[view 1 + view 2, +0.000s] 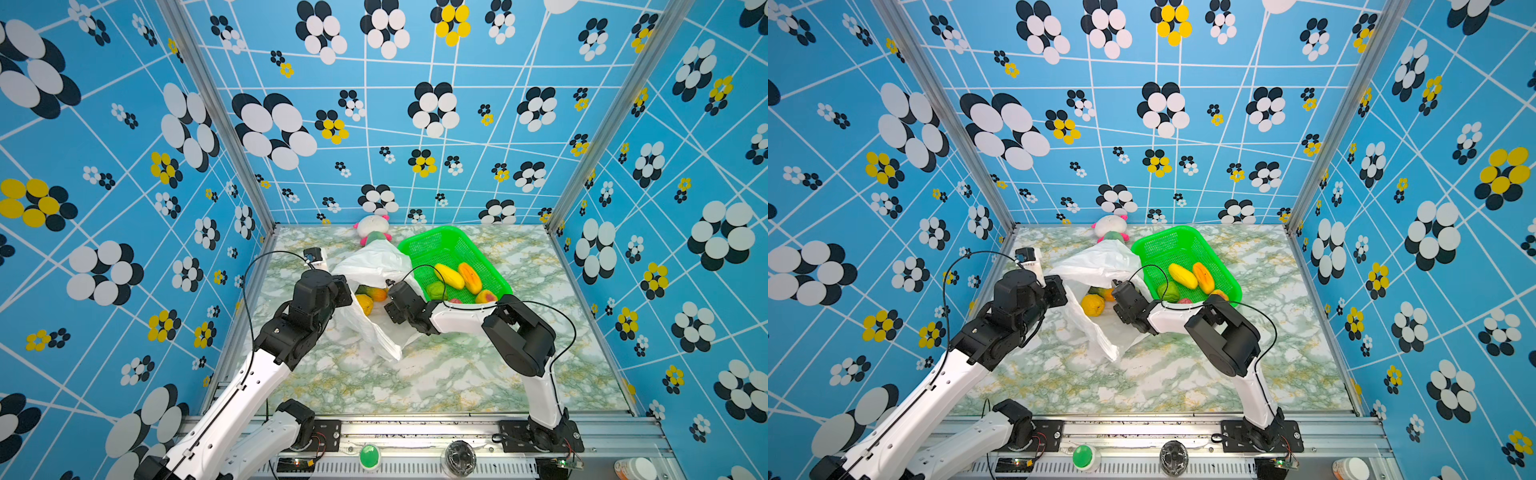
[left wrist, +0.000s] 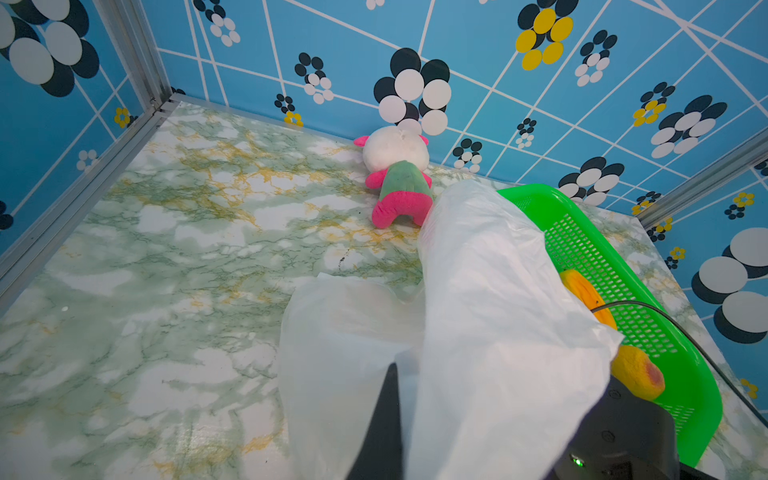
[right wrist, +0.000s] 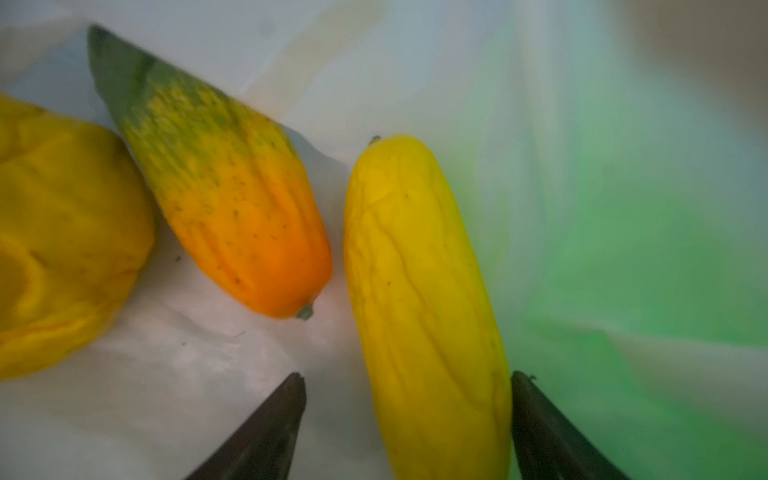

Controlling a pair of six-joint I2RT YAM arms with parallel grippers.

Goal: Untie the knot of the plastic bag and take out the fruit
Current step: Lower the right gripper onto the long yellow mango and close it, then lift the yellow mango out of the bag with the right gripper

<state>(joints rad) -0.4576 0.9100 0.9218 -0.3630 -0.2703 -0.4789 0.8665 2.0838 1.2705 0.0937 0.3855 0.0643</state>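
Right wrist view: right gripper (image 3: 405, 380) jaws apart, straddling yellow fruit (image 3: 419, 270) inside plastic bag (image 1: 374, 262), mid counter (image 1: 457, 374) beside green basket (image 1: 440, 247); left gripper (image 1: 347, 293) pinches bag rim, likely keeping mouth accessible.

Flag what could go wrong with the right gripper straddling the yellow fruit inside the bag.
1. Off-centre right gripper on the long yellow fruit; closing may roll it into the orange-green fruit.
2. Film of the plastic bag lies beside one jaw and could get pinched.
3. Only the left gripper holds the bag up; a slip drops it on the fruit.
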